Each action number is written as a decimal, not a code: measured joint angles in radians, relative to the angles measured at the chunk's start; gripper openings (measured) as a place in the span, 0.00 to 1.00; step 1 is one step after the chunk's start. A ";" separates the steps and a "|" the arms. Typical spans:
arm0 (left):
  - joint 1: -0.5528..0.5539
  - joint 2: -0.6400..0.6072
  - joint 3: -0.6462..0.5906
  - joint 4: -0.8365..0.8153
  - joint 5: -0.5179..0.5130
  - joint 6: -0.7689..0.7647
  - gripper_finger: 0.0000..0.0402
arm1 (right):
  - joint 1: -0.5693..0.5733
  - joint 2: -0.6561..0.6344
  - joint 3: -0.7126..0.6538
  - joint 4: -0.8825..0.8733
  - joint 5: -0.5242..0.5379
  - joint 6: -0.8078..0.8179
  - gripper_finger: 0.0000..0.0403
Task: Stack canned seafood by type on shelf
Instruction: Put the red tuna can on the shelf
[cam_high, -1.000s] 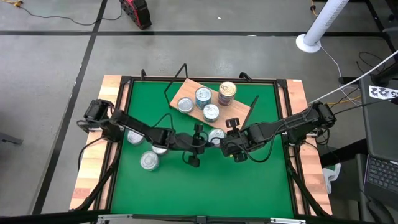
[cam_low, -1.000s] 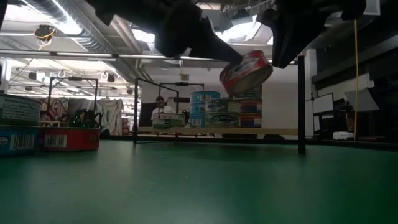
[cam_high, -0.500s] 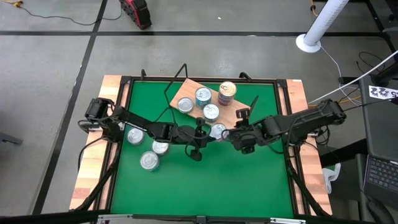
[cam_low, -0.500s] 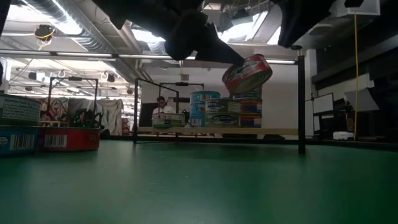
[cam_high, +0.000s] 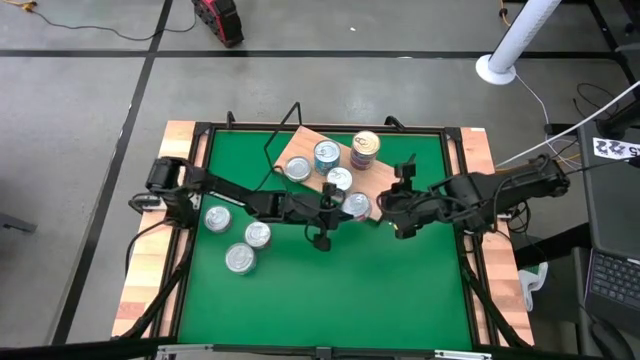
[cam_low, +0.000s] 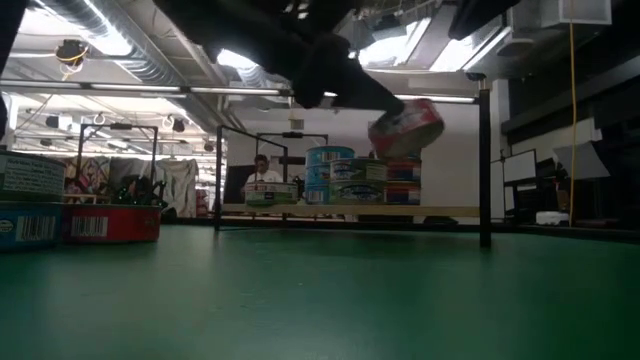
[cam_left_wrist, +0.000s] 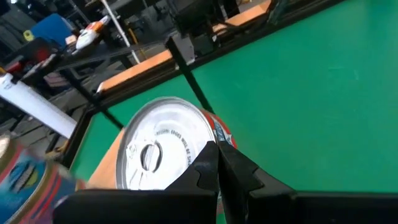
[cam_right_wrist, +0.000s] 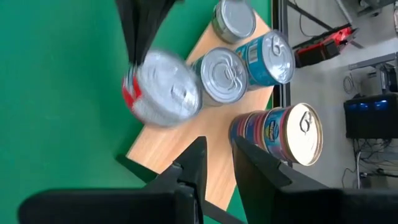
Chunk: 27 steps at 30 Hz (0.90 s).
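I see the left pincer (cam_high: 345, 208) clamped shut on a red-labelled tin (cam_high: 355, 205), held tilted above the shelf (cam_high: 305, 152) edge. The right pincer (cam_high: 392, 212) sits just beside it, slightly open, gripping nothing.

A green mat (cam_high: 330, 280) is laid over the desk (cam_high: 140, 290), whose wooden edges are left bare. A white tube (cam_high: 515, 40), a red device (cam_high: 220, 18) and a laptop (cam_high: 610, 285) are seen around it. A person (cam_low: 261, 170) is seen in the room behind.
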<state>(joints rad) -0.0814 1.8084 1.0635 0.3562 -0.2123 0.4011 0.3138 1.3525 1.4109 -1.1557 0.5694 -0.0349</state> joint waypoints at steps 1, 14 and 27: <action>0.004 0.015 0.016 0.003 0.009 0.009 0.00 | 0.000 -0.005 0.000 0.005 0.000 0.000 0.20; 0.087 0.174 0.154 -0.037 0.025 0.038 0.00 | 0.000 -0.011 0.000 0.012 -0.019 0.003 0.20; 0.115 0.222 0.154 -0.024 0.060 0.056 0.00 | 0.000 -0.011 0.000 0.015 -0.028 0.003 0.20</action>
<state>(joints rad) 0.0338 2.0300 1.2179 0.3321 -0.1528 0.4574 0.3138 1.3418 1.4109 -1.1406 0.5413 -0.0315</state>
